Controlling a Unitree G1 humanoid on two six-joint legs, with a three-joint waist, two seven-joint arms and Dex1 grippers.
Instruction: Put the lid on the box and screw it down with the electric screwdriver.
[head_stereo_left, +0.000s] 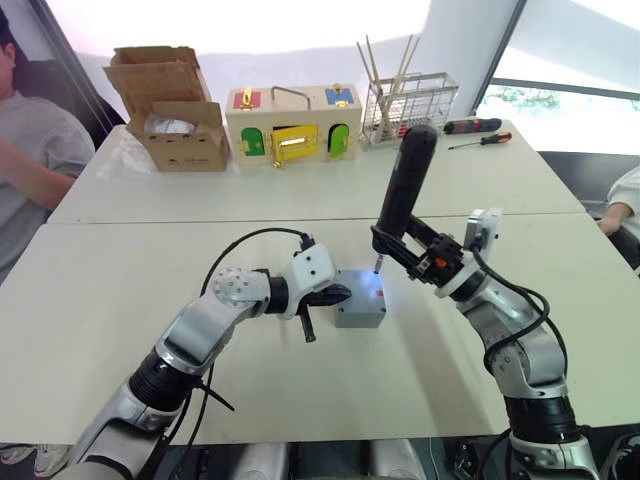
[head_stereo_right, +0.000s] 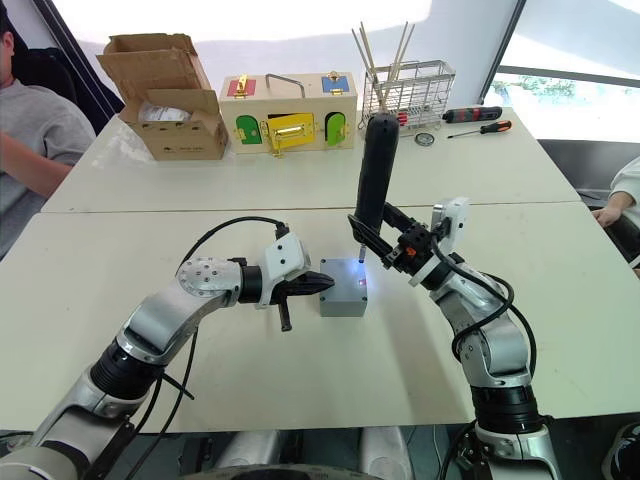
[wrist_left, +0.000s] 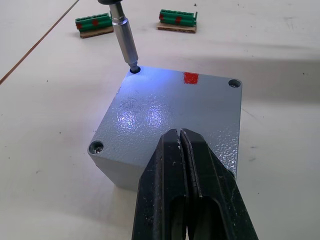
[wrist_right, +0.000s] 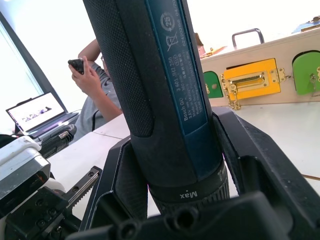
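Around the electric screwdriver (head_stereo_right: 376, 175), the right gripper (head_stereo_right: 385, 245) clamps tight.

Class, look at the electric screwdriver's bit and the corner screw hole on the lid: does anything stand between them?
Nothing visible does. The electric screwdriver has its bit in the lid's corner hole. The left gripper, jaws shut, rests on the lid's left side, away from that corner. The right gripper holds the tool.
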